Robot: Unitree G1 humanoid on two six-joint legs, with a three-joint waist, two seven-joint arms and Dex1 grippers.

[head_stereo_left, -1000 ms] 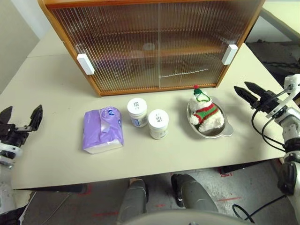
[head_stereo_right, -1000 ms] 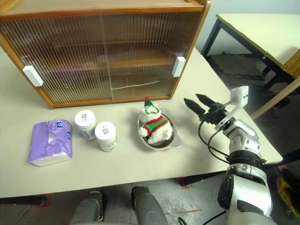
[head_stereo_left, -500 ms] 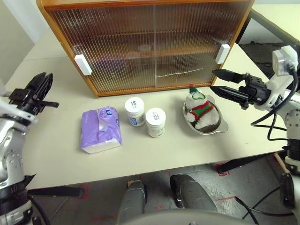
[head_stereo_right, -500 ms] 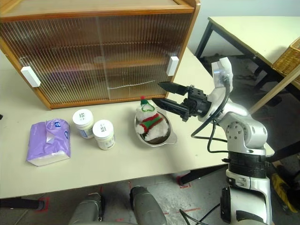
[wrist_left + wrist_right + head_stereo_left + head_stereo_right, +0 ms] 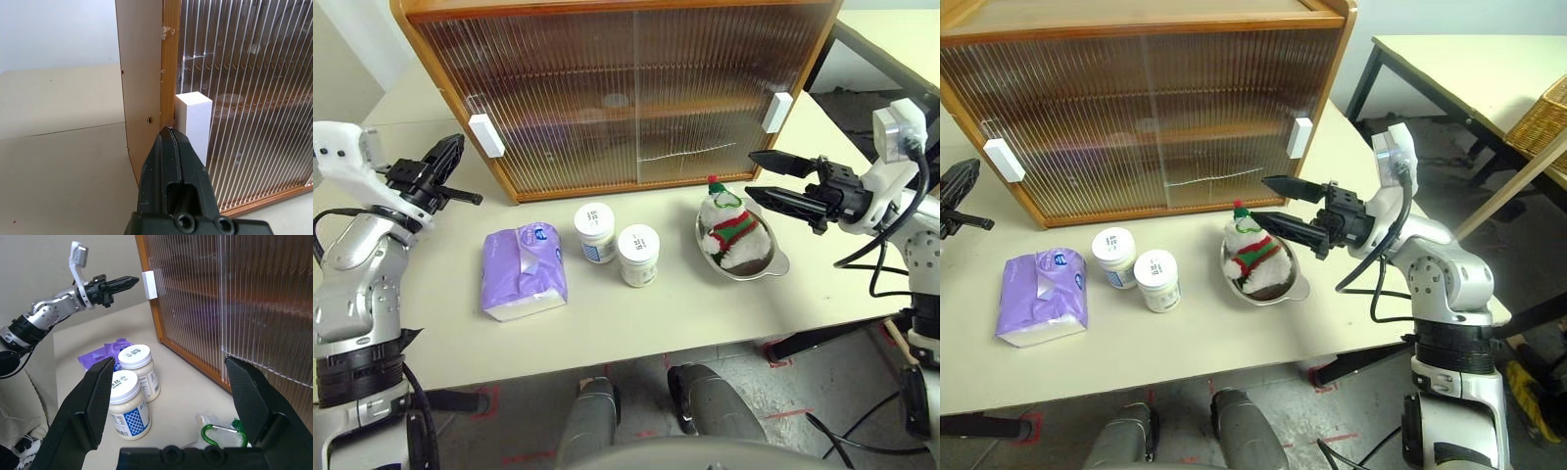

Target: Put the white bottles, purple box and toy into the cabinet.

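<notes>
The cabinet [image 5: 626, 93] stands at the back of the tabletop [image 5: 431, 323], both ribbed sliding doors shut, so nothing can go in until one slides aside. Its left white handle [image 5: 485, 135] sits at the outer edge of the left door, and the left claw [image 5: 453, 168] points at it from just beside, fingers pressed together and empty (the left wrist view puts the tip right below the block, though contact cannot be confirmed). That handle lies ahead of and slightly inward from the left claw, which suggests a push along the door's track toward the middle as the likely opening move.

In front of the cabinet, the purple box [image 5: 524, 271] lies flat nearest the left arm, its long axis running toward the cabinet. The two white bottles [image 5: 598, 232] stand upright just beside each other in the middle. The toy [image 5: 734, 230] lies in a shallow metal dish [image 5: 773, 266] toward the right. The right claw [image 5: 766, 179] hovers near the toy's hat, jaws spread wide and holding nothing, pointing across toward the left.
</notes>
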